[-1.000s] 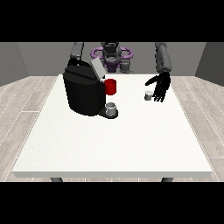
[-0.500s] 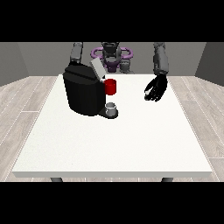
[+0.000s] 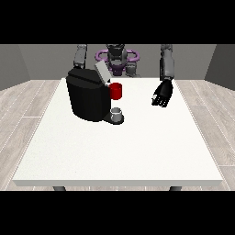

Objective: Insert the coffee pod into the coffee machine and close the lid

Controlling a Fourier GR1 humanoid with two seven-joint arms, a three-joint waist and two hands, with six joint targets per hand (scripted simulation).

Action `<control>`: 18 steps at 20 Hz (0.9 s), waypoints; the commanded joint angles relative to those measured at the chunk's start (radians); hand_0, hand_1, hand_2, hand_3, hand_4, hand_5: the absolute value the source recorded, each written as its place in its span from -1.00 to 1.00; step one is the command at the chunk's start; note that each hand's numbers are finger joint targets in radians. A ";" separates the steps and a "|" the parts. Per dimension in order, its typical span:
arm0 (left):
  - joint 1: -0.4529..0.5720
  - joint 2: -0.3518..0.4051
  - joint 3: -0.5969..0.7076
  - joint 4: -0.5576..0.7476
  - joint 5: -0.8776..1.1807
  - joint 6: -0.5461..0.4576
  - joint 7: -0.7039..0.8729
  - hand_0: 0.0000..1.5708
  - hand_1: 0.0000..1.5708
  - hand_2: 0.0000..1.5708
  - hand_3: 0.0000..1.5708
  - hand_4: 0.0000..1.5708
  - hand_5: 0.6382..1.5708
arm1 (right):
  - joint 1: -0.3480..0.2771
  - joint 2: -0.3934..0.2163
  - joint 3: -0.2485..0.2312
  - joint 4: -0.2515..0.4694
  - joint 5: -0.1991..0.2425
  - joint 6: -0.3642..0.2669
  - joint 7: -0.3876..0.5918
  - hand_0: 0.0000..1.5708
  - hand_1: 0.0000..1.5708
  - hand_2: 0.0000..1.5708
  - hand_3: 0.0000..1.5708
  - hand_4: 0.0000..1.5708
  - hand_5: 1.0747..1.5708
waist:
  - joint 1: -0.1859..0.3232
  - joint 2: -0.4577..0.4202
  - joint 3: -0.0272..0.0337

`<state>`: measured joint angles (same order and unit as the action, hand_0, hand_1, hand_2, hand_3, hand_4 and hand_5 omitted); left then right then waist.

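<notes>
Now we are seeing the hand at the view's right, fingers curled and holding the small pod, hanging well apart from the coffee machine, its lid standing raised.

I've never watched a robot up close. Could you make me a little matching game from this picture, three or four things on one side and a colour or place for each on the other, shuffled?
Things:
1. coffee machine
2. lid
3. cup
4. hand at the view's right

Descriptions:
A. grey, on the machine's base under the red part
B. black, over the table and apart from the machine
C. grey flap, tilted up and open
D. big black body at the table's left

Pairs: 1-D, 2-C, 3-A, 4-B
</notes>
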<state>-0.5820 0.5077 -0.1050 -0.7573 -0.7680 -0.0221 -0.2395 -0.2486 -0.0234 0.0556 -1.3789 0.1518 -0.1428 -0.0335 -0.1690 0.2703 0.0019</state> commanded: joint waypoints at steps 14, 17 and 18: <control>-0.095 -0.049 0.090 0.122 0.037 -0.085 -0.181 0.85 0.85 0.83 0.73 -0.34 1.00 | 0.028 -0.014 -0.014 0.057 0.037 -0.034 0.045 -1.00 -1.00 -1.00 -1.00 -1.00 1.00 | 0.010 -0.091 -0.0024; -0.149 -0.088 0.072 0.080 0.031 -0.192 -0.066 0.81 0.81 0.80 0.70 -0.34 1.00 | 0.002 -0.046 -0.057 0.164 0.041 -0.033 0.032 -1.00 -1.00 -1.00 -1.00 -1.00 1.00 | 0.053 -0.146 -0.0016; -0.122 -0.075 0.071 0.079 0.029 -0.199 -0.108 0.80 0.80 0.78 0.67 -0.34 1.00 | 0.037 -0.048 -0.060 0.155 0.023 -0.013 0.014 -1.00 -1.00 -1.00 -1.00 -1.00 1.00 | 0.049 -0.164 -0.0017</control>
<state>-0.6939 0.4364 -0.0402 -0.6660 -0.7545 -0.1434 -0.3415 -0.2362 -0.0479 0.0160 -1.2591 0.1859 -0.1796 -0.0034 -0.1295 0.1546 0.0001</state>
